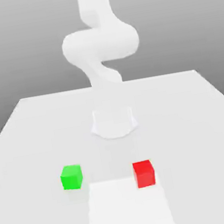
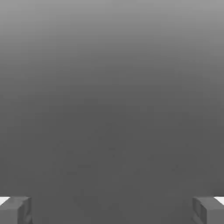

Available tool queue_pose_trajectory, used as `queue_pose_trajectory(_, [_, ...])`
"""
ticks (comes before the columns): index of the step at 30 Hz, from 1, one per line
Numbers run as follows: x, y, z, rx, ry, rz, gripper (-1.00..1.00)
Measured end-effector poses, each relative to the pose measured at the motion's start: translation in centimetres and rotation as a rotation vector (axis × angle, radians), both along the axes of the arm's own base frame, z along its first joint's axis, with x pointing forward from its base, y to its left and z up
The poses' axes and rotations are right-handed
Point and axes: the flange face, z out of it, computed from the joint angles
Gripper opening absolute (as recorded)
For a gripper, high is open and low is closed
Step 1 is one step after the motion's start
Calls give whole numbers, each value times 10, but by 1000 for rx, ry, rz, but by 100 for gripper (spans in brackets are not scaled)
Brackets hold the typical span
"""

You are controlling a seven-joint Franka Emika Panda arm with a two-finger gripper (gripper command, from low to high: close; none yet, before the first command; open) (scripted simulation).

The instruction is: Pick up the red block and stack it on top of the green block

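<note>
The red block [image 1: 144,173] is a small cube resting on the white table [image 1: 31,138], toward the exterior view's right. The green block [image 1: 71,177] sits on the same table to its left, about one and a half hand-widths away, and the two do not touch. The white arm [image 1: 100,44] rises from its base [image 1: 113,121] behind both blocks. In the hand view my gripper [image 2: 112,211] stands open, its grey fingertips [image 2: 17,210] far apart with nothing between them, facing plain grey background.
A paler rectangular patch [image 1: 128,211] lies at the table's front, between and just in front of the two blocks. The table's edges run along the exterior view's left and right sides.
</note>
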Motion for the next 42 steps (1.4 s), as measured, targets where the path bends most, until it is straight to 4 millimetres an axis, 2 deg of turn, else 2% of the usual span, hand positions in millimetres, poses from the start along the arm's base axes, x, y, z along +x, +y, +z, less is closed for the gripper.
queue_pose_trajectory(4, [33,13,-99,7,149,23,0])
queue_pose_trajectory(7, [42,24,-174,6,259,39,0])
queue_pose_trajectory(9, [40,31,-225,3,335,49,0])
queue_pose_trajectory(12, [25,41,-300,-8,454,64,0])
queue_pose_trajectory(18, [-36,53,-451,-47,693,90,0])
queue_pose_trajectory(20, [-42,54,-478,-51,714,94,0])
queue_pose_trajectory(23, [-46,54,-506,-50,721,94,0])
queue_pose_trajectory(24, [-47,54,-513,-50,721,94,-100])
queue_pose_trajectory(31, [-47,54,-515,-50,721,94,-100])
queue_pose_trajectory(39, [-47,53,-457,-49,721,87,-100])
queue_pose_trajectory(42, [-46,25,-447,2,723,-44,-100])
